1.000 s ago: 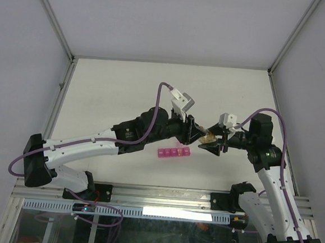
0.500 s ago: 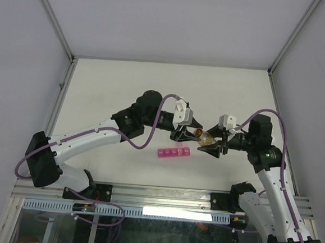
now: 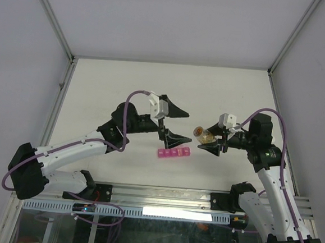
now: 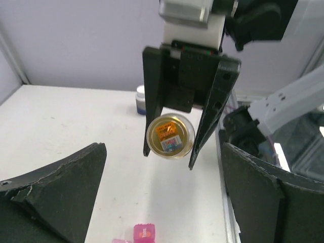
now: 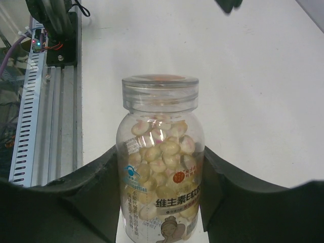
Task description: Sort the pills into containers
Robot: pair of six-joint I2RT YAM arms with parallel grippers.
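Holding a small clear bottle (image 5: 162, 167) off the surface (image 3: 126, 85) in the right claw (image 3: 211, 143), fingers pressed to both sides of its belly, top end turned toward the left claw (image 3: 187, 127). Spread wide there, nothing between the fingers, just short of the bottle. Packed nearly to the shoulder with pale oval pills (image 5: 161, 152). The top is closed with a clear cap.

Lying flat on the surface, below and between the 2 claws: the pink pill box (image 3: 173, 153), a row of small square cells, lids too small to read as open or closed. Farther back, in the left wrist view, a small white round thing (image 4: 140, 99), perhaps a cap.

Probably light and stiff, this bottle, with smooth round walls apt to twist or slip in a loose pinch. Best taken across the belly, as now, leaving the neck free. Expect tiny, smooth pills, quick to roll or bounce, so tip slowly and close over 1 cell. Reckon the pill box light too, easy to nudge or slide. Steady it by an end or a long side, away from the lids.
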